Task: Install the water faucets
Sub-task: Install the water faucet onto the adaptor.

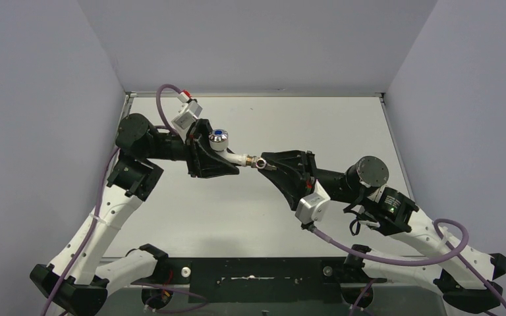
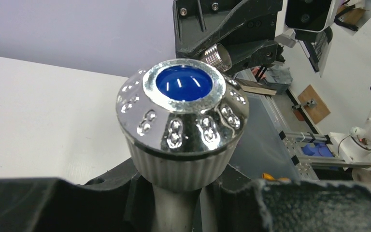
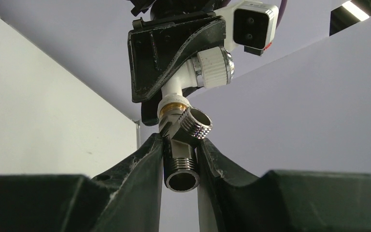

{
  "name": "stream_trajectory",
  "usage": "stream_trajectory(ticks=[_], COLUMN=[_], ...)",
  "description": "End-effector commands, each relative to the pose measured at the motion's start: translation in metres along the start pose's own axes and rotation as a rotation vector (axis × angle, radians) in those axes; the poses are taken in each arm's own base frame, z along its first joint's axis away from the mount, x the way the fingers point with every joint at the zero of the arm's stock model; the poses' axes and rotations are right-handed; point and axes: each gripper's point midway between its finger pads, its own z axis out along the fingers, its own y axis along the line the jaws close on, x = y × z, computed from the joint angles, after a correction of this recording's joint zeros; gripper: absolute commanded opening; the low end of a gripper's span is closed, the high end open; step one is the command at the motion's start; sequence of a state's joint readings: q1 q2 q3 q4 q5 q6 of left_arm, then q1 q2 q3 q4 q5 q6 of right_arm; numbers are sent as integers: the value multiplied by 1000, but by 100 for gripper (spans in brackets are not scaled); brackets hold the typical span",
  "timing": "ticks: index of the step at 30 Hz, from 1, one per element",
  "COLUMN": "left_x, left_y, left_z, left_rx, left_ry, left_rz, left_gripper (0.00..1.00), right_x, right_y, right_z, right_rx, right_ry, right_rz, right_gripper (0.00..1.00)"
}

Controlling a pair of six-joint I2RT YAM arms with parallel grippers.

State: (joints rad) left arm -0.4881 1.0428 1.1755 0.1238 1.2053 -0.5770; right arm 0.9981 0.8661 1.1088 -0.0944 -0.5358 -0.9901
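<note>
We're in a robotics lab here, looking into a test cell. A white table (image 1: 342, 125) is boxed in by plain grey-lilac panels (image 1: 39, 99). The left arm (image 1: 109, 207) and right arm (image 1: 435, 230) trail purple cables (image 1: 369, 255) from a black base rail (image 1: 263, 280). Past the cell, the left wrist view catches another white robot arm (image 2: 369, 128) and aluminium framing (image 2: 314, 162).

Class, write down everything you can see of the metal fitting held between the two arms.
The fitting is a small, shiny grey metal piece whose branches end in open, threaded mouths. One mouth faces the right wrist camera and another slants off to the side. A brass-coloured collar sits where its top meets the white tap. The right hand is shut on its lower branch, holding it up in the air.
</note>
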Motion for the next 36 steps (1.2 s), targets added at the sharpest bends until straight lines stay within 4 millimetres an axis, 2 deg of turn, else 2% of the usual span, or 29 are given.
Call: stream_trajectory(ticks=[1,9,21,26,32,36], left_x=[-15,-15,-17,-17,-16,-16], left_y=[-14,-10,-5,-8,-11,-11], left_z=[4,4,6,5,4,4], left_rx=[15,0,-20,-6,6,4], left_ry=[-38,-37,-42,-33,-26,-27], left_rz=[-19,-38,-52,-34,-4,7], left_gripper=[0,0,0,0,0,0], right_x=[24,16,14,8,3,4], right_y=[-28,-34,-31,-31,-30,-26], right_z=[-1,-1,5,6,8,9], right_rx=[90,94,82,101,97,99], right_ry=[143,137,196,163,167,173], right_rz=[-162,-208,-295,-186,119,203], right_gripper=[0,0,0,0,0,0])
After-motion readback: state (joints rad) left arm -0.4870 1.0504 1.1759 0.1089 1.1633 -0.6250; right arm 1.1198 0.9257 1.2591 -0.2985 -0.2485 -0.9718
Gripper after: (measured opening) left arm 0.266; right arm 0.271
